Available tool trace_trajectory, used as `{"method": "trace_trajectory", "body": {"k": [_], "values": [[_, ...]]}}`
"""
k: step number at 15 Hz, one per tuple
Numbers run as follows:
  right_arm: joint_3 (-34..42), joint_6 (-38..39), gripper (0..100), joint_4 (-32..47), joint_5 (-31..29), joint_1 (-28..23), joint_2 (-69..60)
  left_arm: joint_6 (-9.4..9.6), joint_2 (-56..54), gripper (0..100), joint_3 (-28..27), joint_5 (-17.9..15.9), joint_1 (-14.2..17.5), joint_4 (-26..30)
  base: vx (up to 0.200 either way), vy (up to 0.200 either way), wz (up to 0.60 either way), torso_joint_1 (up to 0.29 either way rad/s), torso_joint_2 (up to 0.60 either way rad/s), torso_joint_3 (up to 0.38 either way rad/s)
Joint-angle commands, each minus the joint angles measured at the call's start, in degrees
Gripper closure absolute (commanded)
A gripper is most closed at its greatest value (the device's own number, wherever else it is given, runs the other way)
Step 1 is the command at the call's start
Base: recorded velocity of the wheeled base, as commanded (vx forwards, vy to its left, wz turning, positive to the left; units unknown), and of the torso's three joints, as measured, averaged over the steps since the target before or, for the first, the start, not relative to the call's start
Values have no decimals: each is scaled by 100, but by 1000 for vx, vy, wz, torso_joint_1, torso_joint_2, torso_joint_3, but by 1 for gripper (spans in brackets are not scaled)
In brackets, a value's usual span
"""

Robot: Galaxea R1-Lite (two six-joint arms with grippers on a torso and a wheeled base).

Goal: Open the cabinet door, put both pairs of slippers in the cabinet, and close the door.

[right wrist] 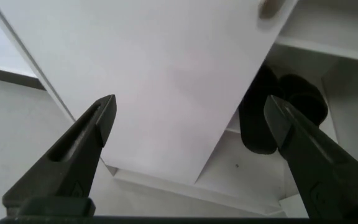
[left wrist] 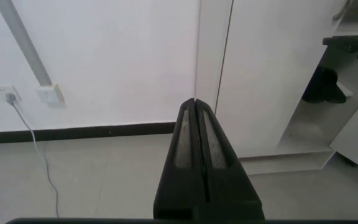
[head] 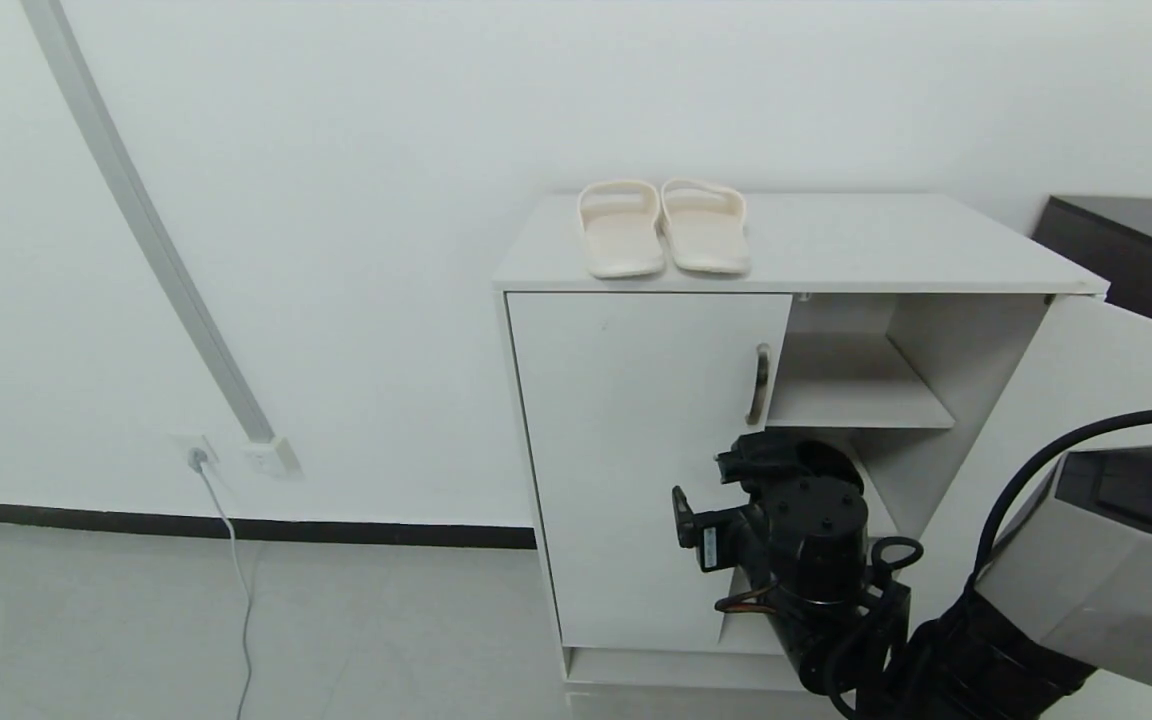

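Observation:
A pair of cream slippers [head: 662,227] lies side by side on top of the white cabinet [head: 886,245]. The cabinet's left door [head: 636,450] is closed and its right door [head: 1066,380] is swung wide. A pair of black slippers [right wrist: 279,111] stands inside on a low shelf, also the black slippers [left wrist: 325,87] from the side. My right gripper [right wrist: 191,121] is open and holds nothing, in front of the closed door's edge just short of the black slippers. My left gripper [left wrist: 194,146] is shut and empty, low over the floor to the left of the cabinet.
A wall socket with a grey cable [head: 198,458] and a slanted conduit [head: 136,210] are on the wall at the left. Dark furniture [head: 1136,250] stands right of the cabinet. The door handle [head: 759,383] sits above my right wrist. Open floor lies to the left.

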Motion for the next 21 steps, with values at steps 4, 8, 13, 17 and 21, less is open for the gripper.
{"method": "trace_trajectory", "body": {"k": [4,8,13,17,21], "values": [[29,1,0,7,1,22,-21,4,9,100,1,1,-1,-1,0,0,0,182,-480,-317],[29,1,0,-1,1,22,-30,-5,9,100,1,1,-1,-1,0,0,0,194,-513,-311],[29,1,0,7,1,22,-30,-5,9,100,1,1,-1,-1,0,0,0,230,-550,-324],[38,1,0,7,1,22,-30,-5,9,100,1,1,-1,-1,0,0,0,255,-582,-333],[38,-25,0,7,1,22,-65,4,9,100,1,1,-1,-1,0,0,0,218,-483,-268]]}}
